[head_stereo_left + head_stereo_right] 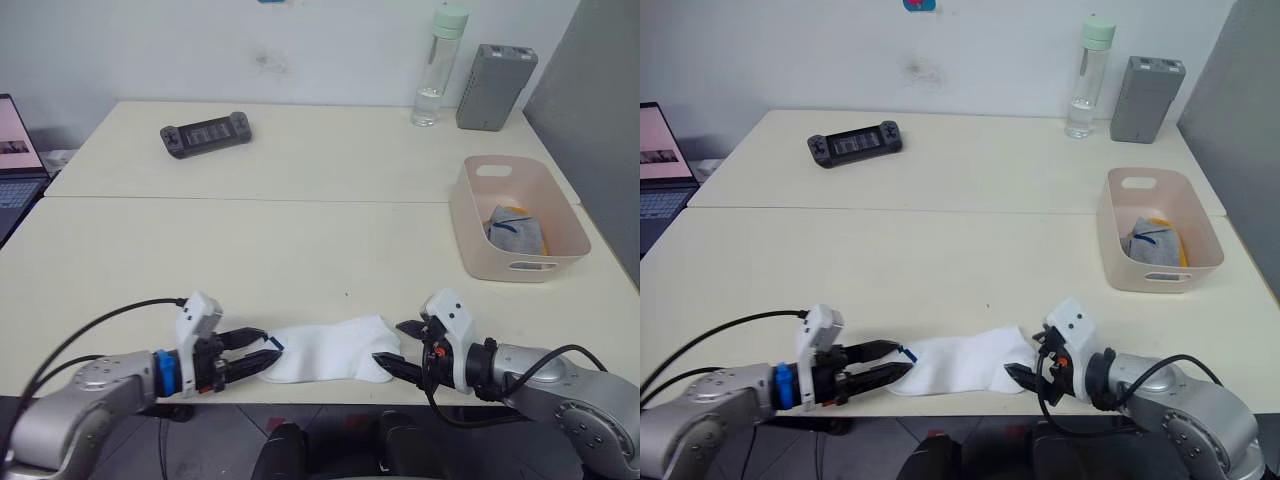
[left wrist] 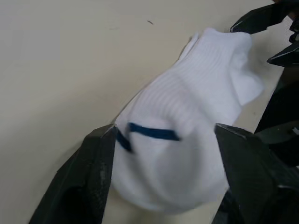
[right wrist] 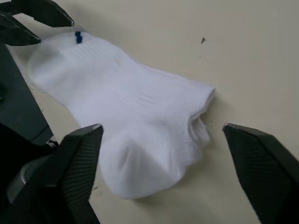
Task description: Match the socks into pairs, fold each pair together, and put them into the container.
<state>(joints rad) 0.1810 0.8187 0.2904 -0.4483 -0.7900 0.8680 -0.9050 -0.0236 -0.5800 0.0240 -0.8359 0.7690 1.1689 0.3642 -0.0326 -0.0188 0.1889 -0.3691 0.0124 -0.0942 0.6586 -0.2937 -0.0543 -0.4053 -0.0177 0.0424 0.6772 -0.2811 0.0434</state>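
Left claw (image 1: 262, 356) and right claw (image 1: 392, 346), both spread, flank the white fabric socks (image 1: 325, 350) at the cream table (image 1: 300, 240) near edge, awaiting folding. Wrist views show nothing clenched. Next: grip, fold, cross open tabletop to the pale pink plastic container (image 1: 470, 235).

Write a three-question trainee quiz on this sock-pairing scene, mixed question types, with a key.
1. True or false: the white socks lie at the near table edge between the left gripper and the right gripper.
2. What already sits in the pink container? A) nothing B) grey and orange socks C) the water bottle
3. Fill in: both grippers' fingers are ____.

Key: 1 true; 2 B; 3 open
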